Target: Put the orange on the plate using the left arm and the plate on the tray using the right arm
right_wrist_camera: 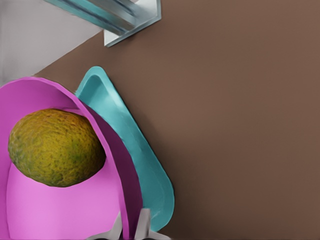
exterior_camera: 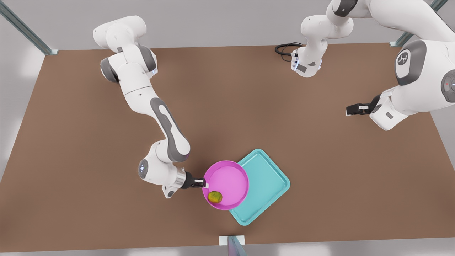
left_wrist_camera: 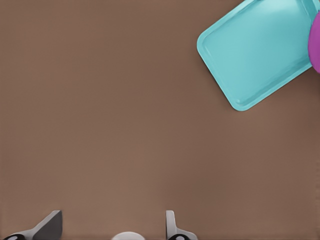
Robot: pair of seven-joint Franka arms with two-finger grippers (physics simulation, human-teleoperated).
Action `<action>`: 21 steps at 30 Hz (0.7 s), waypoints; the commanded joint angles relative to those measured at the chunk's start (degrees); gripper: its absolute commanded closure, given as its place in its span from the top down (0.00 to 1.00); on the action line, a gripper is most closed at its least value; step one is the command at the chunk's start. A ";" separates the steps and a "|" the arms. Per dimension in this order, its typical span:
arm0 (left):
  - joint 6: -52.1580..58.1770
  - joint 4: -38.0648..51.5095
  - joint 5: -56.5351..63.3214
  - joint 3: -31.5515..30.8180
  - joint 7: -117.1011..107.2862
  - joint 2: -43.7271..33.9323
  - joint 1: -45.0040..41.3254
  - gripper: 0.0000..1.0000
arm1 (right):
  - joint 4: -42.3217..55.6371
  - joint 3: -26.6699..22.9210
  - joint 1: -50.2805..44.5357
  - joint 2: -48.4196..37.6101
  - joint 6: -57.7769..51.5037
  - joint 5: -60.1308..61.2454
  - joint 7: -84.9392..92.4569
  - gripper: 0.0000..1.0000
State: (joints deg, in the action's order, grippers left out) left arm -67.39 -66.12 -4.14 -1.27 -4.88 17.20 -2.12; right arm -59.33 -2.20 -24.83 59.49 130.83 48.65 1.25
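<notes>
Front view: unlabelled plate [exterior_camera: 227, 179], tray [exterior_camera: 265, 185].

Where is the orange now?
The orange lies in the plate, near its rim beside the right gripper, low in the front view's middle.

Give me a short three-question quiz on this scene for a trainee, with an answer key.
1. True or false: the small yellow-green orange lies in the round magenta plate.
2. Which end effector grips the plate's rim: A left, B right?
3. Fill in: the plate overlaps the turquoise rectangular ____.

Key:
1. True.
2. B. The right end effector is shut on the rim; the left end effector hangs open, apart over the brown table.
3. Tray.
</notes>
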 commanded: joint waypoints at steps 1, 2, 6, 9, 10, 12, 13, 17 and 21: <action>0.15 0.02 -0.08 -0.05 0.14 -0.06 -0.08 1.00 | 3.16 0.00 -1.10 2.12 -1.10 -0.04 -7.93 0.21; 0.15 0.02 -0.08 -0.05 0.14 -0.06 -0.08 1.00 | 4.66 -0.08 -1.80 3.18 -0.75 -0.04 -9.16 0.21; 0.15 0.02 -0.08 -0.05 0.05 -0.06 0.01 1.00 | 10.98 0.18 -2.59 8.36 3.64 0.04 -12.59 0.21; 0.15 0.02 -0.08 -0.05 -0.22 -0.14 -0.08 1.00 | 13.89 1.41 -2.59 11.35 6.28 0.04 -12.85 0.21; 0.15 0.02 -0.08 -0.05 -0.22 -0.14 -0.08 1.00 | 14.06 2.11 -2.59 12.14 7.24 0.04 -12.85 0.21; 0.15 0.02 -0.08 -0.05 -0.30 -0.14 -0.08 1.00 | 14.15 2.11 -3.39 12.23 8.47 0.13 -14.17 0.21; 0.15 0.02 -0.16 -0.05 -0.30 -0.14 -0.08 1.00 | 15.03 2.55 -3.47 12.67 8.92 0.04 -14.26 0.21; -0.02 0.11 -0.16 -0.05 -0.30 -0.06 -0.08 1.00 | 15.38 5.80 -3.47 13.81 12.34 0.13 -18.48 0.21; -0.02 0.11 -1.13 -0.05 -0.39 -0.06 -0.08 1.00 | 15.29 6.33 -3.39 13.73 12.43 0.04 -17.60 1.00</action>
State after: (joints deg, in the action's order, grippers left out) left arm -67.40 -66.04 -4.83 -1.31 -5.06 17.20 -2.19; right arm -44.03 4.04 -28.27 73.34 141.40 48.81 -8.65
